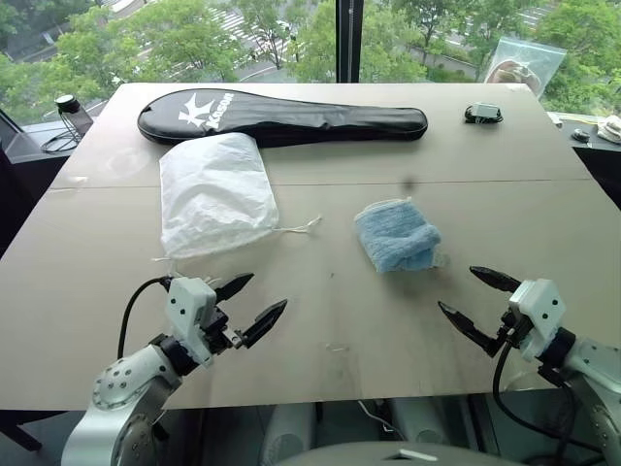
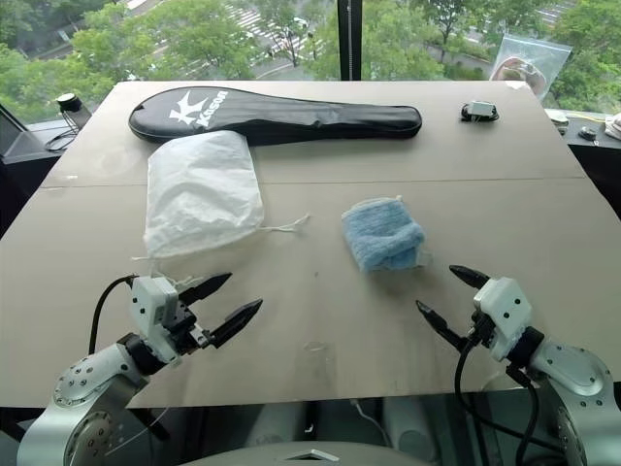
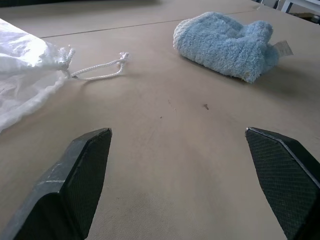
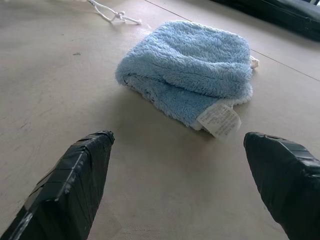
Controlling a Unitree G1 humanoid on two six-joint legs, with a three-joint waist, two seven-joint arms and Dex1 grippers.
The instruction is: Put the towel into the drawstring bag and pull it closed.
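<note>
The small fluffy light-blue towel (image 1: 397,236) lies mid-frame on the surface, outside the flat white drawstring bag (image 1: 213,193) left of it. Both grippers' fingers (image 1: 262,323) gape, empty. Nothing is done yet.

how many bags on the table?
2: white drawstring bag left of the towel, black racket cover along the far side; the clear zip bag is off the table, beyond the far-right corner. None appear hidden.

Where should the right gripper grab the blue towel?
Pinch the thick folded roll on top of the towel, coming down from above with the right gripper. It lies bunched and flat on the table, so the raised fold probably gives more bite than the thin edge by its label.
</note>
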